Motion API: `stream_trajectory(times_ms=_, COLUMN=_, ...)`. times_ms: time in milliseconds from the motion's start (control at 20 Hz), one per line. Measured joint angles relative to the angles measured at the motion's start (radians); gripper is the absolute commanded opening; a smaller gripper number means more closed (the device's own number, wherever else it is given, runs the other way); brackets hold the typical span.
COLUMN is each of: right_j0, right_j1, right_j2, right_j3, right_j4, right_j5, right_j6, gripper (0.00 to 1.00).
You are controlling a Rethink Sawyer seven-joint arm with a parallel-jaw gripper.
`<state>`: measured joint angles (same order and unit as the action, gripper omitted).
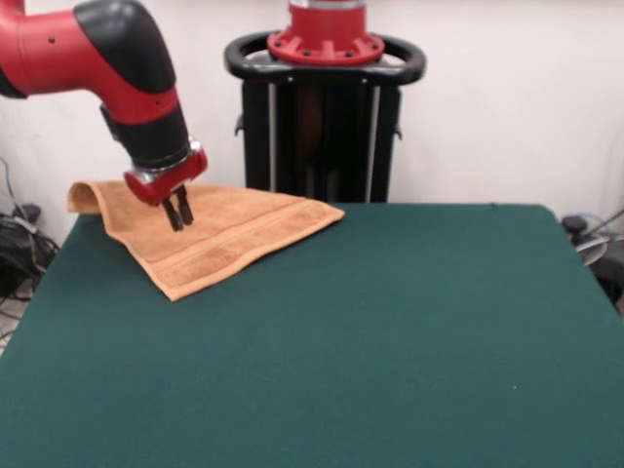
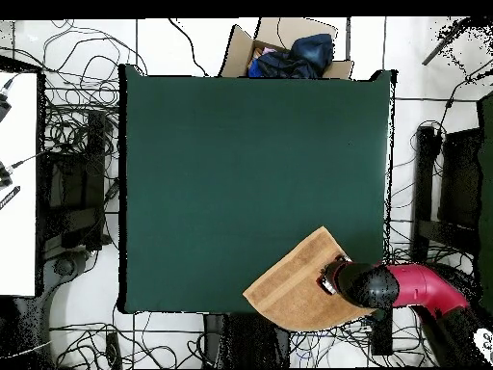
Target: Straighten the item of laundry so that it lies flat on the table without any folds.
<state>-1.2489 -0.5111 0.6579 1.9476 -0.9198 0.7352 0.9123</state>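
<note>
The single light orange-tan terry-cloth hand towel [image 1: 219, 234] lies directly beneath the red and black gripper [image 1: 177, 212], spreading away from it on every side across a corner of the large dark green felt-topped table [image 1: 390, 331]. In the front view the gripper's two dark fingers [image 1: 183, 207] hang close together with only a thin gap between them, their tips at or just above the cloth; whether they touch the towel or pinch any of it cannot be told. The one red and black arm [image 1: 88, 49] slants down to the gripper from the upper left of that view.

Relative to the gripper in the front view, one towel corner points toward the camera, just below and slightly to the side of the fingertips, with a woven border band running along that edge. Another corner reaches out well to the right of the gripper, toward the black pedestal [image 1: 324, 117]. The part to the left of the gripper rises in a rounded hump at the table's edge, so the cloth is not flat there.

In the overhead view the towel [image 2: 289, 284] sits as a tilted square, its lower part overhanging the table [image 2: 250, 154] edge, with the gripper [image 2: 332, 277] over its right portion. Beyond the far edge sits one cardboard box [image 2: 279, 48] holding dark blue cloth.
</note>
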Motion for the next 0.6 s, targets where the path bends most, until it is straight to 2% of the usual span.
stream_trajectory(times_ms=600, right_j0=-0.001, right_j1=0.071, right_j2=-0.051, right_j3=-0.03, right_j4=-0.09, right_j5=-0.023, right_j6=0.0, gripper=0.0)
